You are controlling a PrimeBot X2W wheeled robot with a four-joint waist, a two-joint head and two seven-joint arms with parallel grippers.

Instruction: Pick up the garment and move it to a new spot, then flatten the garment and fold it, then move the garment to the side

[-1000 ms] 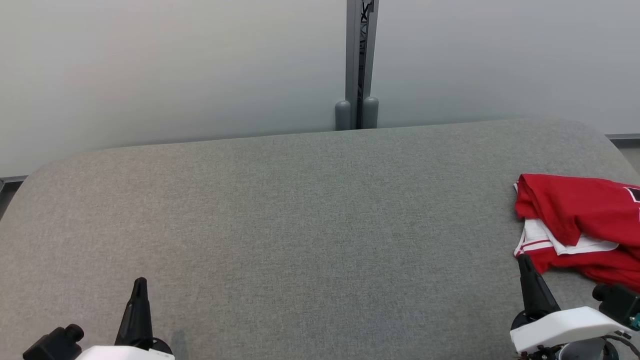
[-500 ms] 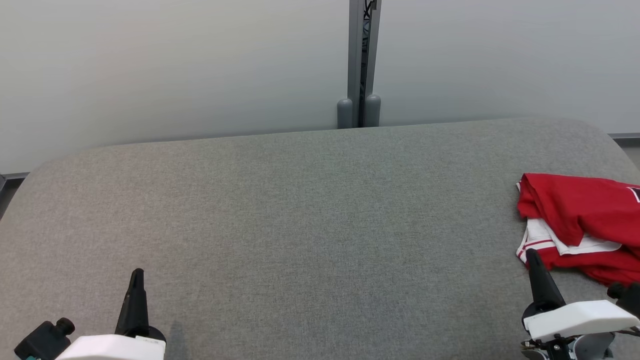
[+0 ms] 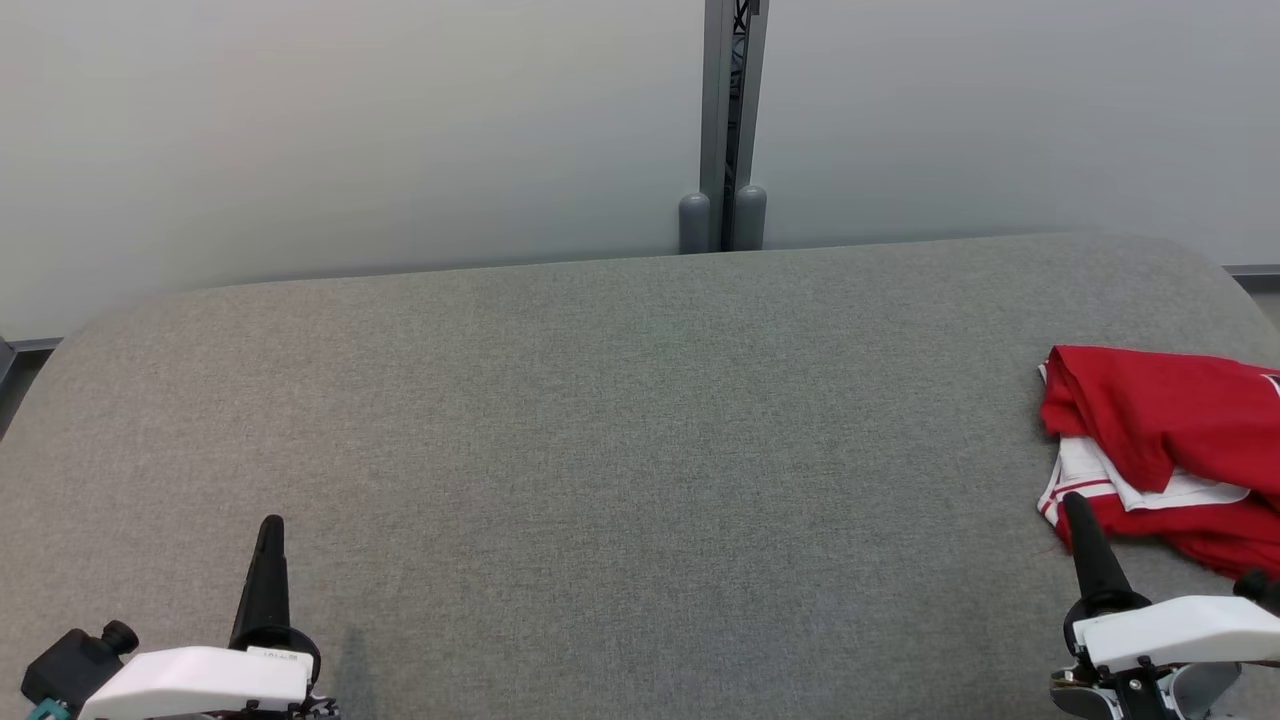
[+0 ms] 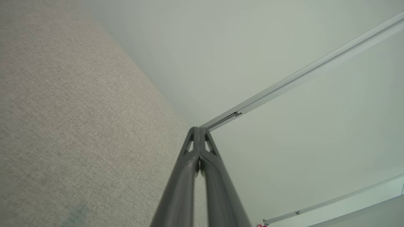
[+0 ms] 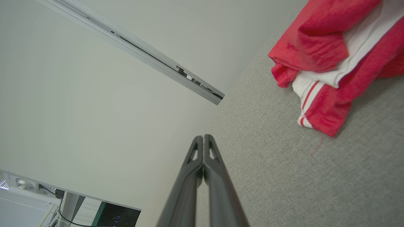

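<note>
Grey fabric surface [image 3: 620, 420], wide, with rounded corners. Garment [image 3: 1160, 440]: red with white striped trim, lying loosely folded in layers at the surface's right end, cut off by the right border of the head view. Nothing is holding it. A thin red thread [image 5: 317, 146] lies on the fabric just beside its hem. Right gripper [image 3: 1078, 503] is near the garment's front left corner. In the head view its tip overlaps the hem, but the right wrist view shows bare fabric between tip and garment, so no contact. Its fingers are pressed together, empty. Left gripper [image 3: 271, 525] is at lower left over bare fabric, well apart from the garment, fingers likewise pressed together, empty. Behind: pale wall panels [image 3: 350, 130], with a grey post [image 3: 727, 100] at their seam.
</note>
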